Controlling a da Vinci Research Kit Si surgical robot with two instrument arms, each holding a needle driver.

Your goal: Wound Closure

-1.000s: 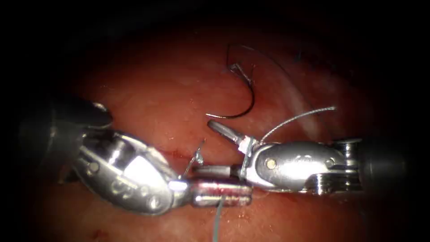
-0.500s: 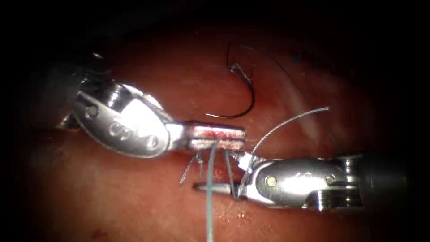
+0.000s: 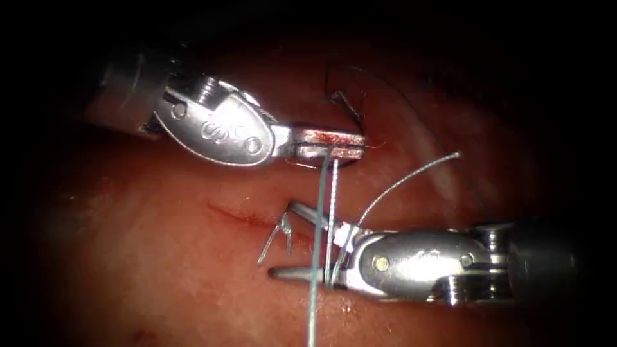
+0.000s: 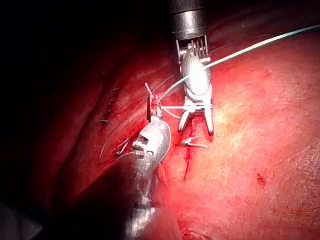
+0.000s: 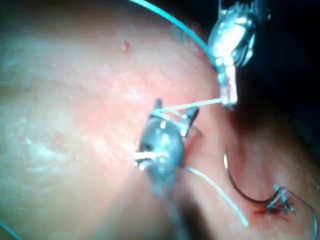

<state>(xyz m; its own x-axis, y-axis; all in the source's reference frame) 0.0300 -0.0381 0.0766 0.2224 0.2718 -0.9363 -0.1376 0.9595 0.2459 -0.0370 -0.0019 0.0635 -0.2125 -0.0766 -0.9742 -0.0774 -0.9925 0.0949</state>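
My left steel pincer is clamped on the pale teal thread, which drops past the short red cut in the glistening pink tissue. My right steel pincer gapes wide, two thread strands running between its jaws, gripping nothing. The thin dark curved needle lies free on the tissue beyond the cut, partly behind my left pincer.

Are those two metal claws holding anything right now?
The left tool grips the thread at a point along its length. The right tool is open, holding nothing.
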